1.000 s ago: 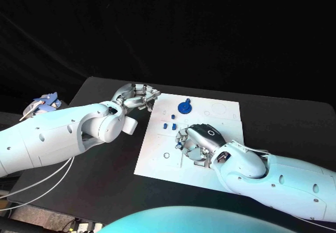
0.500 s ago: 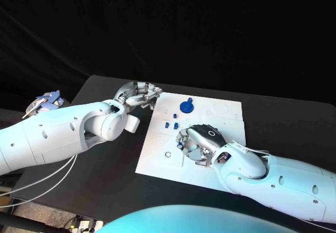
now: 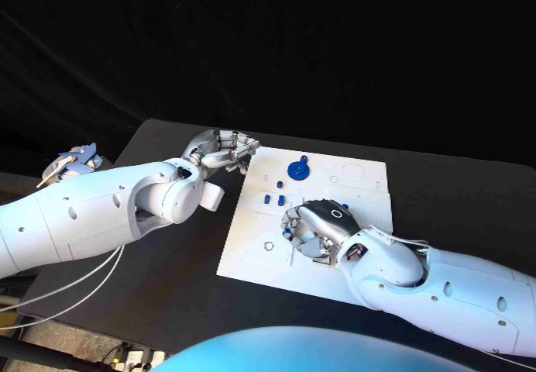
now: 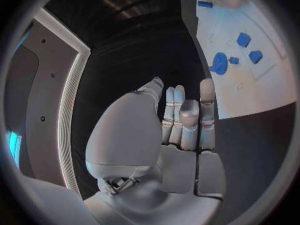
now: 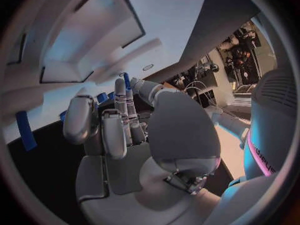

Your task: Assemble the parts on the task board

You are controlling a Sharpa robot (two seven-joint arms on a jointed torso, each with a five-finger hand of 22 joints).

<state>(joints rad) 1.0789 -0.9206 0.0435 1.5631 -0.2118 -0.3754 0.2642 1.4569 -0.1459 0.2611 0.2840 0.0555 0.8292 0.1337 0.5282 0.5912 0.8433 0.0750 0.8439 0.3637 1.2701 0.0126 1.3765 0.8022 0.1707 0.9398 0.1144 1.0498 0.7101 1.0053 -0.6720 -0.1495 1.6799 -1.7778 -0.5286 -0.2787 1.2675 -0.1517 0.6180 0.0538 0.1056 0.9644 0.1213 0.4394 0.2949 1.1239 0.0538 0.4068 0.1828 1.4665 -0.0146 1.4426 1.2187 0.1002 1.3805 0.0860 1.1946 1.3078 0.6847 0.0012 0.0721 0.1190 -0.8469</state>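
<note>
The task board (image 3: 358, 194) lies mid-table (image 3: 146, 256) (left hand (image 3: 221, 149) beside it, right hand (image 3: 316, 229) over it).

Black table (image 3: 447, 194), white task board (image 3: 335, 267) lying flat at its middle

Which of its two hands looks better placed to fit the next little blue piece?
Probably the right hand: it is over the middle of the task board, beside small blue parts. The left hand sits at the board's far corner, fingers curled.

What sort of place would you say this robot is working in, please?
Probably a robotics lab or test bench. A white task board with small blue parts lies on a black table against a dark backdrop, and the left hand and right hand work over it.
</note>
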